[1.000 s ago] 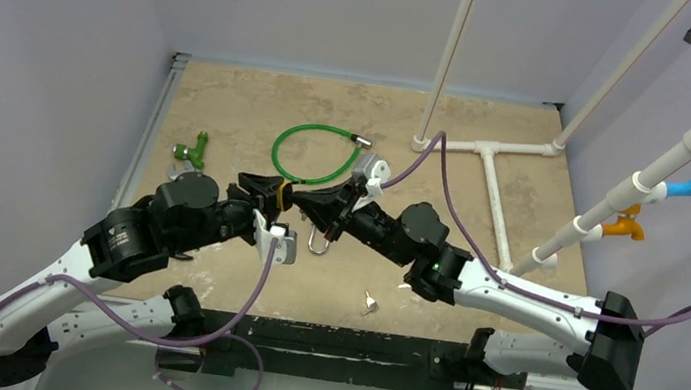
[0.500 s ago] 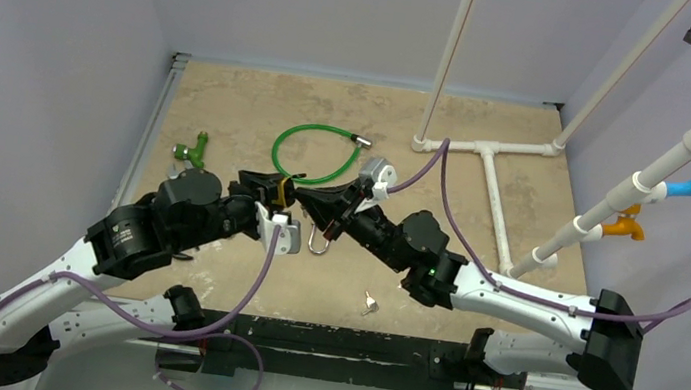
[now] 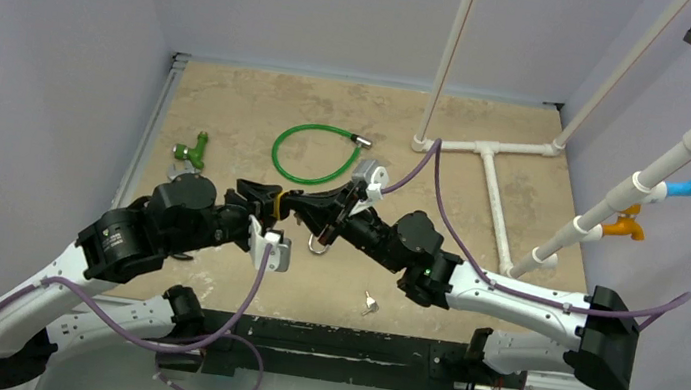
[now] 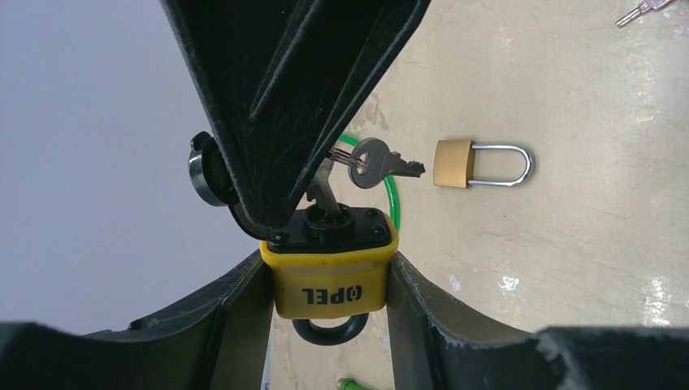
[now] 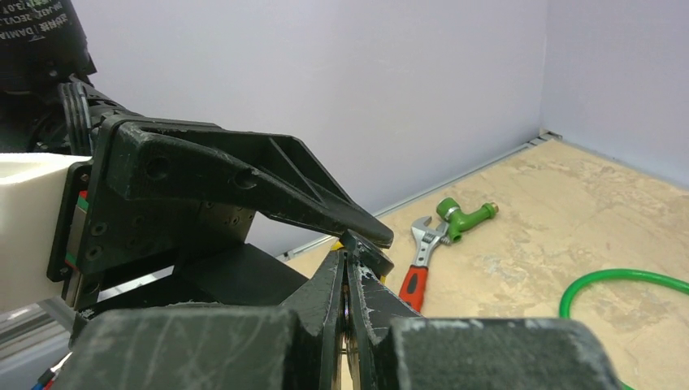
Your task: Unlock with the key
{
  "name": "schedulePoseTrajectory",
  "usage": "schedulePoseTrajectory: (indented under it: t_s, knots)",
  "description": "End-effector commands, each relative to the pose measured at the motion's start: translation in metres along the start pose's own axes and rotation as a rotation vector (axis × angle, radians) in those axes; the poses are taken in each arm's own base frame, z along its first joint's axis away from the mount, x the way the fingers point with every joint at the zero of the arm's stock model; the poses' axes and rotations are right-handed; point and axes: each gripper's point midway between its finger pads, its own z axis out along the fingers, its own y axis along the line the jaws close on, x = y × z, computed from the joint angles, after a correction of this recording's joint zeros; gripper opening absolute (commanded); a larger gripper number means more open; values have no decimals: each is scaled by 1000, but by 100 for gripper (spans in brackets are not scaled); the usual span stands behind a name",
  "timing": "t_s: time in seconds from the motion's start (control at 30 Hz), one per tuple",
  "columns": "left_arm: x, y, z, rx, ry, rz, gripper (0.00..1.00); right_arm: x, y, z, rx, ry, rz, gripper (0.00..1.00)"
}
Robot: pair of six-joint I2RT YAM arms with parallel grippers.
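The left gripper [image 4: 329,280] clamps the yellow padlock [image 4: 329,264] by its two sides and holds it in the air above the middle of the tabletop [image 3: 233,100], a little toward the left edge. I think this is to keep the body from turning together with the key. The key [image 4: 323,188] sits in the keyhole. The right gripper [image 5: 348,272] is fully closed and pinches the key's head, while a second key [image 4: 375,162] hangs free from the same ring. The shackle looks seated in the body, so I judge the turn is not finished. Both arms reach forward from the near edge and bend inward, so the wrists face each other and the fingertips meet. A small brass padlock [image 4: 455,163] lies on the tabletop just below, and a green cable [image 3: 315,154] lies further back.
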Motion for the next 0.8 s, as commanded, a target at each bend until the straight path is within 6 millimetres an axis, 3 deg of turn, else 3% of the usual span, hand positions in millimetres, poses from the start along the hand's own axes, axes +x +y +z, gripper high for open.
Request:
schedulePoseTrajectory:
  t_s: [0.0, 0.1, 0.2, 0.3, 0.43, 0.77]
  knots:
    - [-68, 35, -11, -102, -300, 81, 0, 19, 3, -4, -14, 65, 28, 0]
    - [-66, 39, -13, -133, -296, 101, 0, 16, 0, -16, 0, 56, 28, 0]
    - [-66, 34, -17, -136, -317, 116, 0, 1, -6, -39, 34, 30, 1, 0]
    - [-73, 24, -21, -107, -371, 140, 0, -16, -16, -66, 91, 16, -30, 0]
    - [-88, 19, -28, -69, -447, 193, 0, -21, -32, -89, 169, 30, -75, 0]
    - [-121, 9, -39, -61, -633, 493, 0, -14, -44, -91, 212, 47, -92, 0]
